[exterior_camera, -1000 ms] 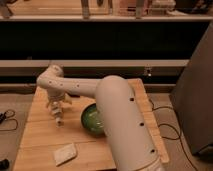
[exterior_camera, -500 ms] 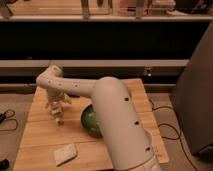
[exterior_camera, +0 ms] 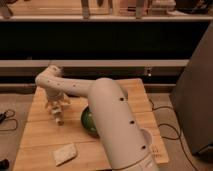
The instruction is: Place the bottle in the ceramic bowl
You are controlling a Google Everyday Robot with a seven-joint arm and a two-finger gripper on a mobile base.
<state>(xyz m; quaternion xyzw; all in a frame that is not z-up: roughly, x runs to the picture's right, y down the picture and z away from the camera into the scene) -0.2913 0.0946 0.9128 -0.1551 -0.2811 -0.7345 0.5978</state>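
The gripper (exterior_camera: 57, 106) hangs over the left half of the wooden table (exterior_camera: 40, 136), at the end of the white arm (exterior_camera: 110, 117) that reaches in from the lower right. Directly under it is the bottle (exterior_camera: 59, 119), its long axis roughly up and down; which end carries the cap is unclear. The gripper stands wide open, but whether it has hold of the bottle cannot be told. The green bowl (exterior_camera: 88, 122) sits to the bottle's right, apart from it and half hidden by the arm. A flat pale pad (exterior_camera: 65, 153) lies near the front edge.
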